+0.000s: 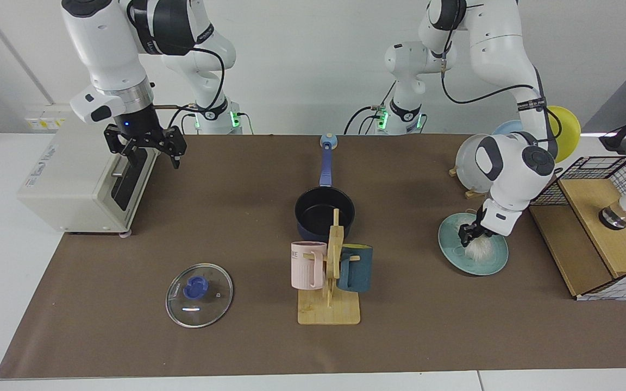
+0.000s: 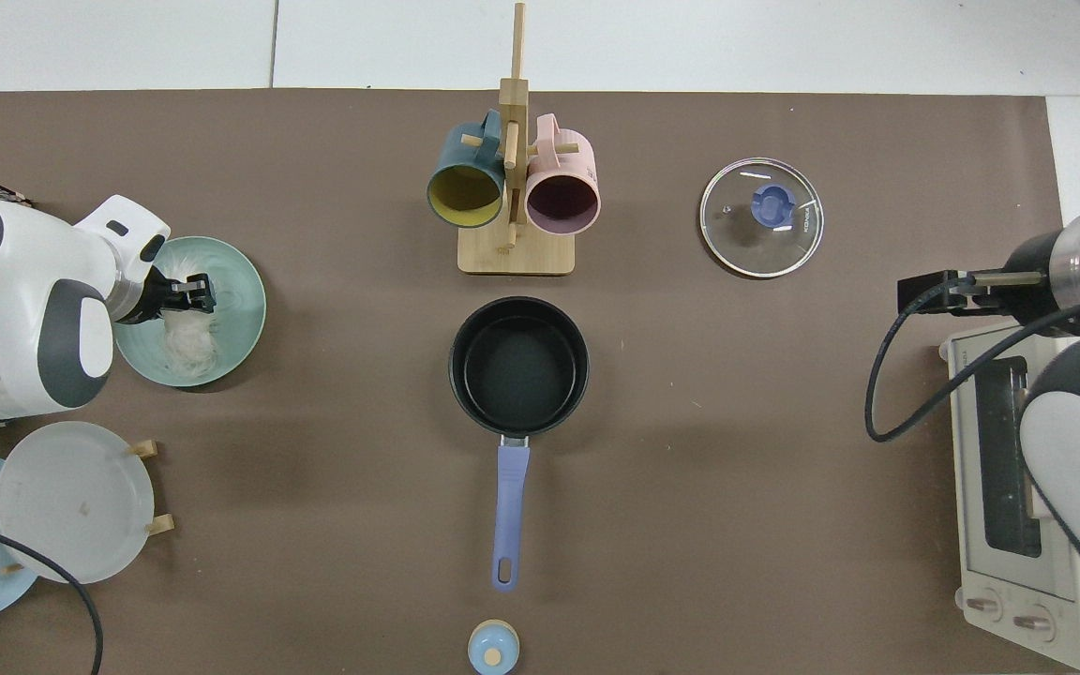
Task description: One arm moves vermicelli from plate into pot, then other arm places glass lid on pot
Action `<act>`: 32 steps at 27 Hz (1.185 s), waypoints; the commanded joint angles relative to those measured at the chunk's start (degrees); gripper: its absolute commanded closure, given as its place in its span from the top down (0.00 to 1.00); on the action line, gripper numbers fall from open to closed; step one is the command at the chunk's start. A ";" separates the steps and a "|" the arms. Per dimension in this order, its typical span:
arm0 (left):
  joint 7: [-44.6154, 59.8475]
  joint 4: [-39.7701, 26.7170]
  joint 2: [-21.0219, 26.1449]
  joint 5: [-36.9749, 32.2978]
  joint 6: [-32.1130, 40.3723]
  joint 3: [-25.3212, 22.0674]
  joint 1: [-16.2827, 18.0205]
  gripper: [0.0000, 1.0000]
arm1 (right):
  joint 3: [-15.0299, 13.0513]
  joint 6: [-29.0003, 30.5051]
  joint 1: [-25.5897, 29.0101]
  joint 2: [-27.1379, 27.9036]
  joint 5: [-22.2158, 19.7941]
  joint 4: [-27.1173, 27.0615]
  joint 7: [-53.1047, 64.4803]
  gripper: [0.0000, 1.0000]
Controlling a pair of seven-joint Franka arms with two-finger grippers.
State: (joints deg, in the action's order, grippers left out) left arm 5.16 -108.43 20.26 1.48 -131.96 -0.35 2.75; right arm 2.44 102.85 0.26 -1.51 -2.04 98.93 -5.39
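White, half-clear vermicelli (image 1: 479, 248) lies in a loose tangle on the teal plate (image 1: 495, 262), which sits on the brown surface (image 1: 237, 336) well apart from the pot (image 1: 324, 213). The left gripper (image 1: 470, 233) is down in the top of the tangle with its fingers about half open and still closing on the strands. So the step in hand is the first one, the grasp on the plate, and nothing has been lifted yet.

The next move calls for a straight lift clear of the plate's rim, then a carry across to the pot's open black mouth (image 2: 518, 366) (the wooden mug stand (image 1: 330, 282) stands just in front of it in the facing view, so the path should stay high). Loose strands may trail or drop, I judge.

The right gripper (image 1: 147, 147) waits, fingers open and empty, above the surface by the toaster oven (image 1: 74, 179). The glass lid (image 1: 199, 295) lies flat, untouched.
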 commanded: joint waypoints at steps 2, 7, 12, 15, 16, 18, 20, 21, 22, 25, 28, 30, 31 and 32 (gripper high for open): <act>-0.15 1.02 -0.22 -0.34 -0.68 0.26 -0.46 0.00 | 0.46 -0.72 1.06 -0.33 1.52 -0.32 2.49 1.00; -0.15 3.23 -4.87 -0.34 2.31 0.88 -0.64 0.00 | 0.46 -0.81 1.06 -0.33 1.52 -0.32 2.49 1.00; 0.72 4.63 -11.28 -0.25 9.07 3.95 -0.73 0.00 | 0.46 -0.81 1.06 -0.25 1.52 -0.32 2.49 1.00; 2.48 4.72 -14.71 -0.34 13.64 5.79 -0.73 0.00 | 0.46 -0.81 1.06 -0.25 1.52 -0.32 2.49 1.00; 3.27 4.72 -16.03 -0.25 15.05 6.41 -0.73 0.00 | 0.46 -0.81 1.06 -0.25 1.52 -0.32 2.49 1.00; 4.85 4.64 -18.58 0.01 17.34 7.90 -0.73 0.00 | 0.46 -0.81 1.06 -0.25 1.52 -0.32 2.49 1.00; 6.69 4.72 -21.21 0.36 19.71 9.57 -0.73 0.00 | 0.46 -0.81 1.06 -0.25 1.52 -0.32 2.49 1.00; 7.31 4.72 -22.27 0.37 21.20 10.45 -0.73 0.00 | 0.46 -0.81 1.06 -0.25 1.52 -0.32 2.49 1.00; 7.93 4.64 -23.32 0.45 23.30 11.50 -0.73 0.00 | 0.46 -0.81 1.06 -0.25 1.52 -0.32 2.49 1.00; 9.86 4.64 -25.35 0.54 28.23 15.10 -0.82 0.00 | 0.46 -0.81 1.06 -0.25 1.52 -0.32 2.49 1.00; 14.07 4.55 -25.71 0.72 29.04 18.71 -0.82 0.00 | 0.72 -2.47 0.45 -0.77 1.52 -0.14 2.67 1.00; 16.27 4.37 -25.71 2.11 28.86 20.91 -0.82 0.00 | 1.33 -2.31 0.44 -0.77 1.52 -0.32 2.32 1.00; 16.89 4.46 -25.71 3.78 28.51 21.79 -0.82 0.00 | 1.51 -2.04 0.88 -0.95 1.52 -0.32 2.49 1.00; 17.16 4.37 -25.71 5.62 28.25 22.67 -0.82 0.00 | 1.34 -2.13 1.06 -1.12 1.52 -0.32 2.58 1.00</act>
State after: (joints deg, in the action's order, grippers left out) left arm 19.45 -102.79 -4.93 2.31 -103.21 19.23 1.86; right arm 3.04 101.88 0.20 -1.61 -2.01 98.89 -5.24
